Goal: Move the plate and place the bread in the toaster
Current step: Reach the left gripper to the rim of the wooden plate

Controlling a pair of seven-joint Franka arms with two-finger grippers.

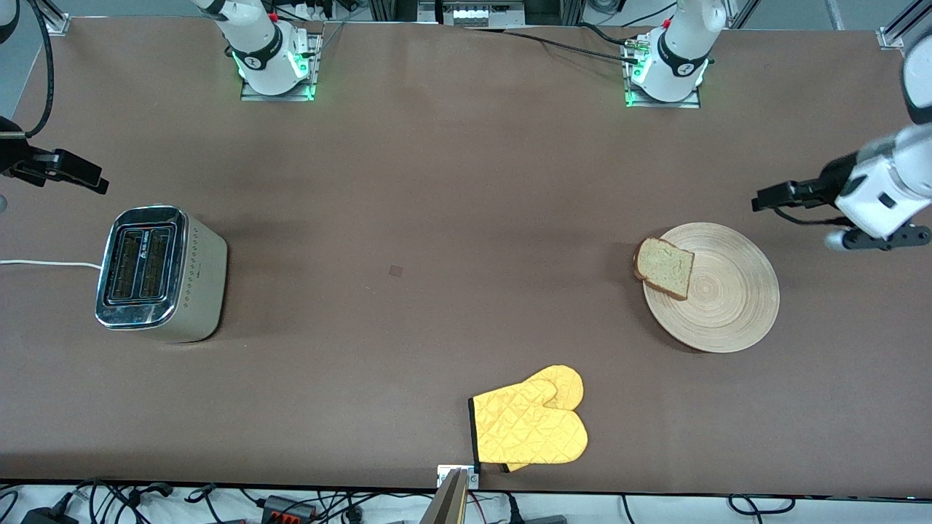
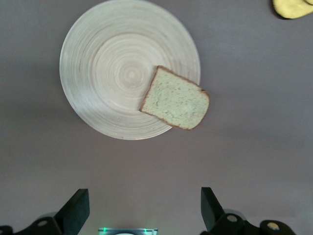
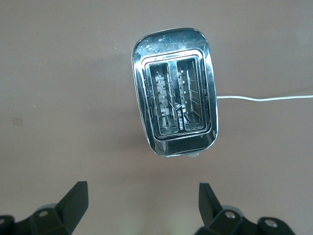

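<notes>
1. Right gripper (image 1: 73,173) up in the air at the right arm's end of the table (image 1: 437,218), over bare tabletop beside the toaster; fingers (image 3: 73,200) spread wide apart, holding nothing.
2. Toaster (image 1: 156,273) upright on the table toward the right arm's end, chrome top with both slots facing up, slots empty; white cord (image 1: 44,263) running off toward the table's edge at that end.
3. Yellow quilted oven mitt (image 1: 531,426) flat near the table edge closest to the front camera, roughly midway along the table, well apart from toaster and plate.
4. Bread (image 1: 664,267) lying flat on the plate, on the side toward the toaster, one crust end overhanging the rim.
5. Plate (image 1: 728,313) flat on the table toward the left arm's end, farther from the front camera than the mitt.
6. Left gripper (image 1: 779,196) in the air at the left arm's end, just off the plate's rim over bare table; fingers (image 2: 78,208) parted wide, gripping nothing, touching neither plate nor bread.
</notes>
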